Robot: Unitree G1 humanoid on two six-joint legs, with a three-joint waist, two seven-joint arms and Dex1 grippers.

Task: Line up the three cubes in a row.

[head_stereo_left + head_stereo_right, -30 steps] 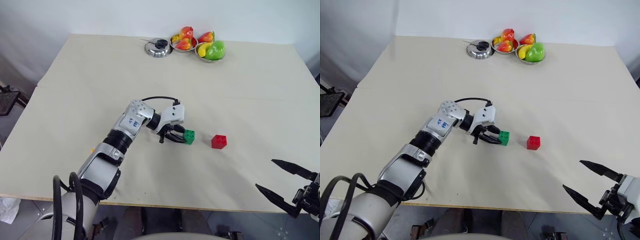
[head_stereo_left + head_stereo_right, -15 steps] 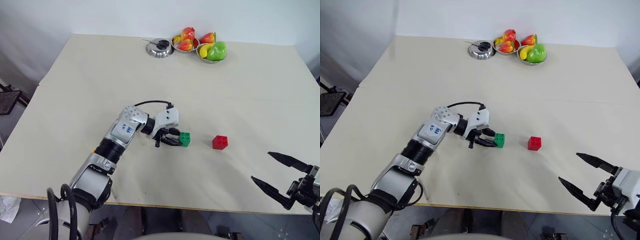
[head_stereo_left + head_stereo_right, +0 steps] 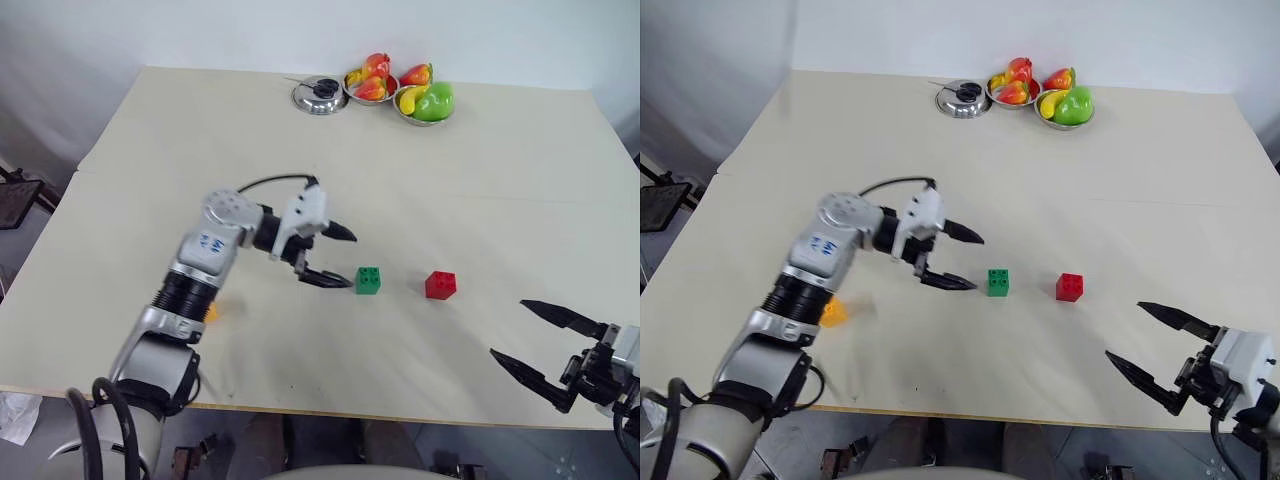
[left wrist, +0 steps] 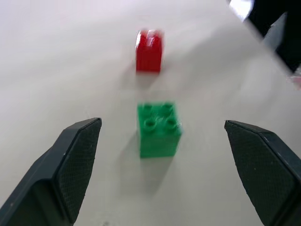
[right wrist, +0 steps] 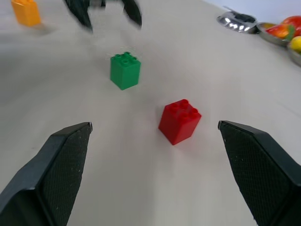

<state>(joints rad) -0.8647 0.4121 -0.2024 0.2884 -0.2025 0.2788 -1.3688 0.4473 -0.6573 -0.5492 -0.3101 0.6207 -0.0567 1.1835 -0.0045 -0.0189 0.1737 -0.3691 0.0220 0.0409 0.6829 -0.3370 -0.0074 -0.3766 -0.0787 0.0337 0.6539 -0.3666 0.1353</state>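
Three studded cubes are seen on the cream bench [image 3: 480, 180]: the green cube [image 3: 368, 280] stands upright near the middle, the red cube [image 3: 439, 284] sits to its right with a bare gap between them, and the yellow-orange cube [image 3: 833, 311] lies well off to the left, beside the left forearm. The left end effector [image 3: 334, 256] is held just left of the green cube, its two black fingers spread wide, nothing gripped and the cube untouched; in the left wrist view the green cube is framed between the spread fingers with the red one beyond. The right end effector [image 3: 538, 340] is held at the near right edge of the bench, fingers wide apart and empty. Two steel bowls [image 3: 318, 96] and a steel lid are grouped at the far edge, the bowls holding toy fruit [image 3: 428, 97].
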